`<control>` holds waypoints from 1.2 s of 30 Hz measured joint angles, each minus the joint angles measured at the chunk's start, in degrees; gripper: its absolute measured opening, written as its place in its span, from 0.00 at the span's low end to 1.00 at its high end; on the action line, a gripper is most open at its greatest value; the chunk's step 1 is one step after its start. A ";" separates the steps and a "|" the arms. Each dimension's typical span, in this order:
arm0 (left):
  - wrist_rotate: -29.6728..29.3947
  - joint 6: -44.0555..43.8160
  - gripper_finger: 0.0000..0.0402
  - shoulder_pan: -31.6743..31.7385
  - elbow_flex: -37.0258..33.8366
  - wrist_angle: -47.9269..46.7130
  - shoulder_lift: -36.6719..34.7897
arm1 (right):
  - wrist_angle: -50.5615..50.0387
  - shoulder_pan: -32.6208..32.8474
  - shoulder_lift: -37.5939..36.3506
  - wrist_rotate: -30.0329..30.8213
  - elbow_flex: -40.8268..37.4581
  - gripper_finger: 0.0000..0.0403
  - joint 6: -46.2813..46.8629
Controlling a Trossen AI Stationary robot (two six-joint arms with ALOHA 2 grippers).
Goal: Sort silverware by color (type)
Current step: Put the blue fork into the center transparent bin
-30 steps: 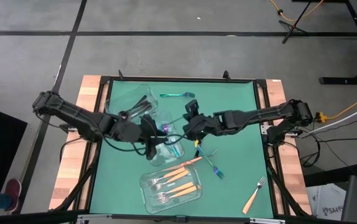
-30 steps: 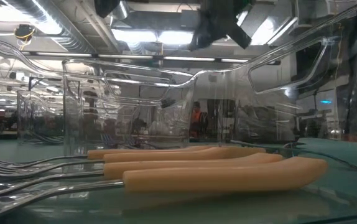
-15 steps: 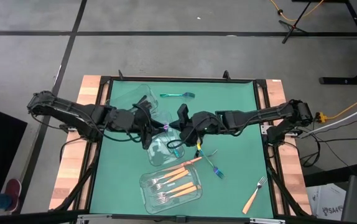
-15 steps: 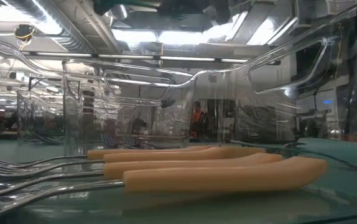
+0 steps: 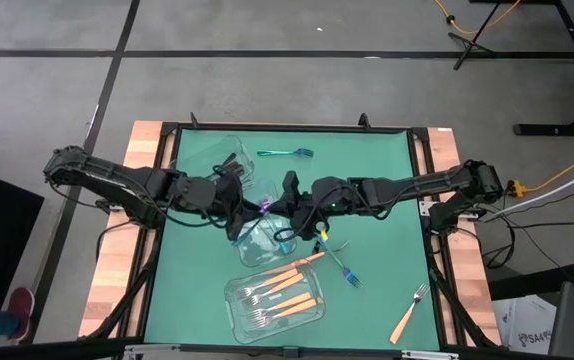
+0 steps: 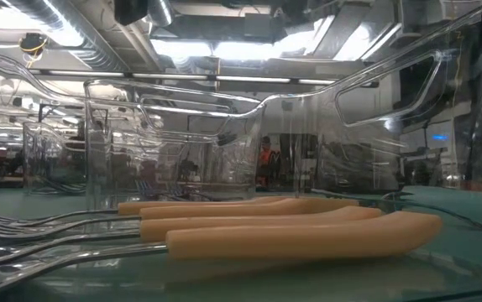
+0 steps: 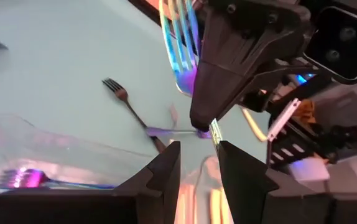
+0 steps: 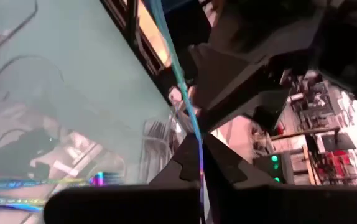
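Right gripper (image 5: pixel 285 193), frame centre, clenched on slim iridescent fork (image 8: pixel 180 81), poised over clear plastic container (image 5: pixel 257 246) for sorting. Left gripper (image 5: pixel 239 202) beside it, part-open, empty.

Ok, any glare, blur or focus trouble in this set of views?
High view: even light, all sharp. Low view: the orange-handled forks sit so close they fill the picture, and ceiling lights glare through the clear containers. Left wrist view: the iridescent fork held by the right pincer is soft and overlit. Right wrist view: the background is blurred, the fork a thin bright streak.
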 joint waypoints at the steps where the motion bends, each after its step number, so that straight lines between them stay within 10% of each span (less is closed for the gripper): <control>1: 0.79 -0.83 0.26 0.00 0.01 -0.05 0.00 | 0.48 0.00 0.02 -0.65 -0.01 0.00 -0.07; 19: 14.82 -2.91 0.26 0.02 0.02 3.96 0.04 | 2.55 0.00 0.04 -3.62 0.01 0.00 -12.25; 36: 15.24 -2.69 0.25 0.03 0.02 4.27 0.00 | 5.53 -0.02 0.02 -4.16 0.01 0.00 -13.45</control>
